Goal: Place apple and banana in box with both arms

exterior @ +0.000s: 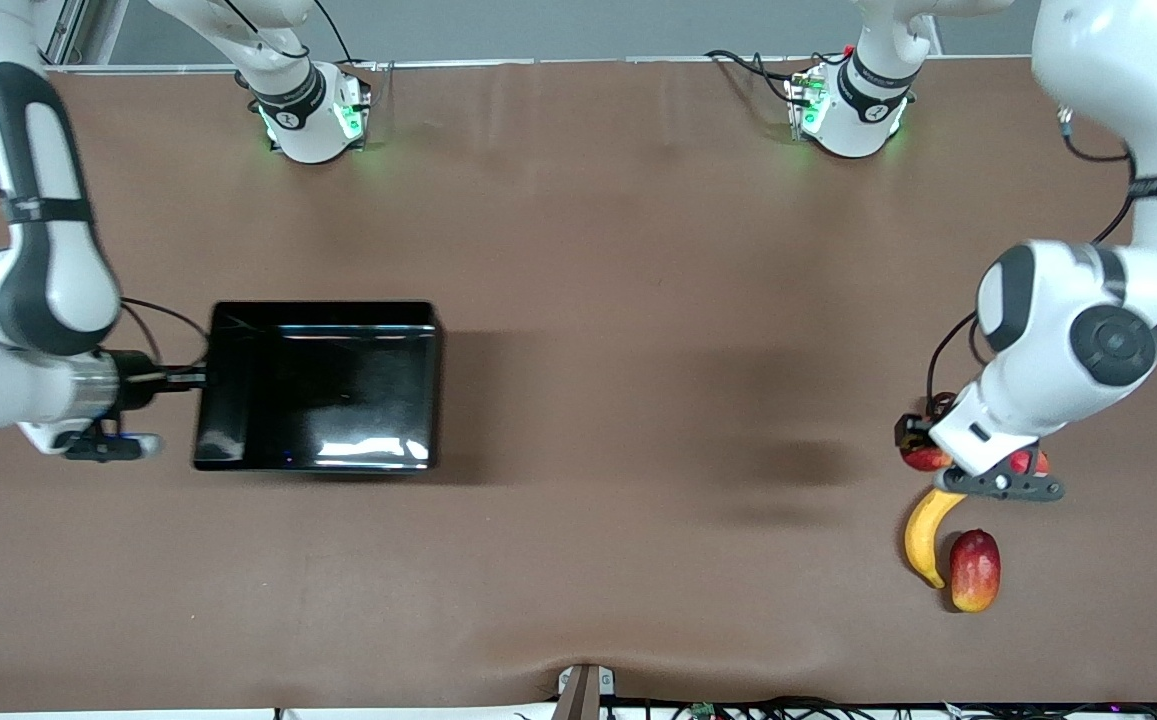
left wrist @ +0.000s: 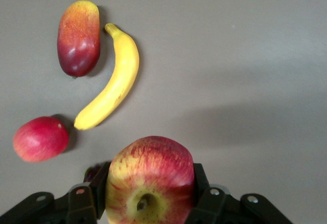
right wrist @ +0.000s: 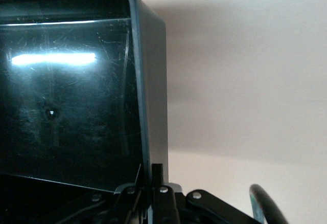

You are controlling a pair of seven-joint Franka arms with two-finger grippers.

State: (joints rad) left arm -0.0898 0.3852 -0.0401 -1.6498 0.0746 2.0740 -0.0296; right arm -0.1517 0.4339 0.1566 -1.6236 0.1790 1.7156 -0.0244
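Observation:
My left gripper (exterior: 923, 448) is shut on the apple (exterior: 925, 458), red with yellow streaks, at the left arm's end of the table. In the left wrist view the apple (left wrist: 149, 180) fills the gap between the fingers (left wrist: 97, 191). The banana (exterior: 926, 535) lies on the table nearer the front camera than the apple; it also shows in the left wrist view (left wrist: 112, 86). The black box (exterior: 318, 312) sits at the right arm's end and is empty. My right gripper (exterior: 188, 378) is shut on the box's end wall (right wrist: 150, 81), with its fingers (right wrist: 157, 175) pinching the rim.
A red-and-yellow mango (exterior: 975, 570) lies beside the banana, seen also in the left wrist view (left wrist: 78, 37). A smooth pinkish-red fruit (exterior: 1030, 462) sits beside the left gripper, and shows in the left wrist view (left wrist: 40, 138). A dark fruit (left wrist: 92, 172) peeks out by the fingers.

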